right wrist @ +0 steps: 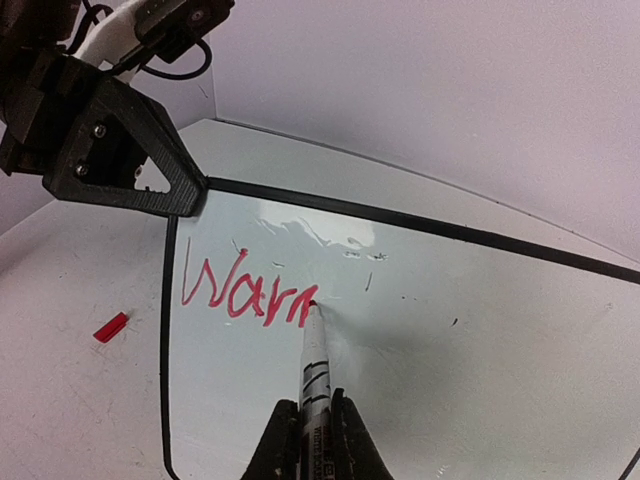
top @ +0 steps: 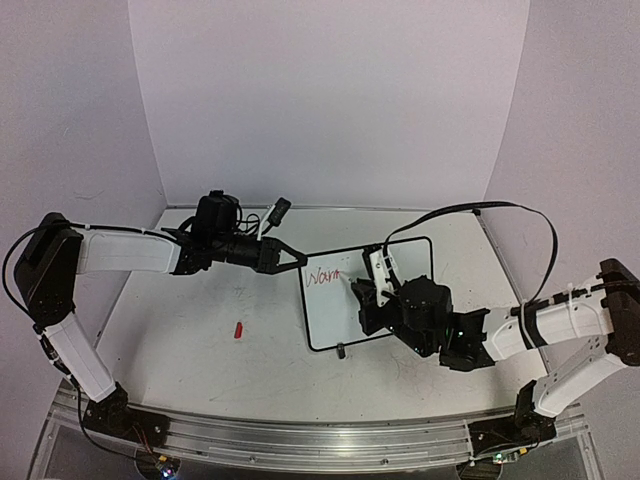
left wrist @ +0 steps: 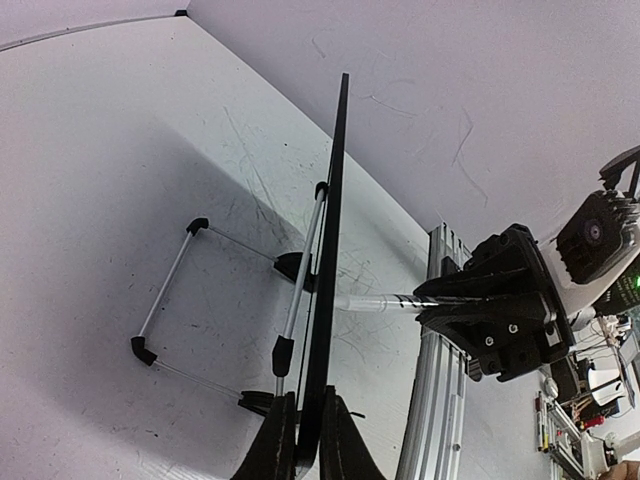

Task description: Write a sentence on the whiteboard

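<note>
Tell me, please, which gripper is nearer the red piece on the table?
Left. The left gripper clamps the whiteboard's left corner, toward the red piece; the right gripper holds the marker over the board, farther off.

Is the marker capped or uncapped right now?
Uncapped: the marker rests its bare tip on the whiteboard, ending the red letters.

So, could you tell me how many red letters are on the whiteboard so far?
4, in one row on the whiteboard: W beside the left gripper, then a, then r, then a fourth letter, maybe unfinished, at the marker tip. None looks hidden.
</note>
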Robot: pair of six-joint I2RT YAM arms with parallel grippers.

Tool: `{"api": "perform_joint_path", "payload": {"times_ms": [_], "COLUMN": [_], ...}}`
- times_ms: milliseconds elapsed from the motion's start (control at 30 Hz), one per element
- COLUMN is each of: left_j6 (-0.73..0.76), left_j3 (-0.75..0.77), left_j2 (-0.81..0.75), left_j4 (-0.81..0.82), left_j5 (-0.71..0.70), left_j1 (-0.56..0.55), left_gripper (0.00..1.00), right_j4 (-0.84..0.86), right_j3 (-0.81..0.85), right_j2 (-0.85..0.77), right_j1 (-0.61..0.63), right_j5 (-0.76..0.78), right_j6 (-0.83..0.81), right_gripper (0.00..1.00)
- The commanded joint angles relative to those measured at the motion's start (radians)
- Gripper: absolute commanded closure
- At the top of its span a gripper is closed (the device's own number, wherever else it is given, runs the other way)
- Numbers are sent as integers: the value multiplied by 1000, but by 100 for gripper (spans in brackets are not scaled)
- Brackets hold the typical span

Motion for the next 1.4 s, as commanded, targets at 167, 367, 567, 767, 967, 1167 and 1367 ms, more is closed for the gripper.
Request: {"api": "perform_joint_path", "payload": {"times_ms": [167,367,567,767,967,1167,1367], "left_j6": [-1,-1,-1,-1,-1,-1,-1], "left_j3": [14,14,14,15,15,15,13], "left_j2": [-47,-47,-44,-43,-45,-42,-43], "left_j4": [26,26,26,26,26,26,26], "left_j5": [24,24,23,23,23,23,21], "left_j1": [0,1,1,0,0,0,1], "left_gripper": [91,91,91,91,91,91,91], "right_j4": [29,-20,-52,-66,-79,-86,-105], "right_j3": [42,41,22,10,-8,-17,-21], "right_j2": [3,-2,-18,-20,-23,-20,-19], "right_j1": [-13,-14,-11,-11,-8,-2,2], "right_j5": [55,71,71,44,29,20,25], "right_j6": [-10,16,46,63,82,99,110], "right_gripper": [100,100,100,100,100,100,100]}}
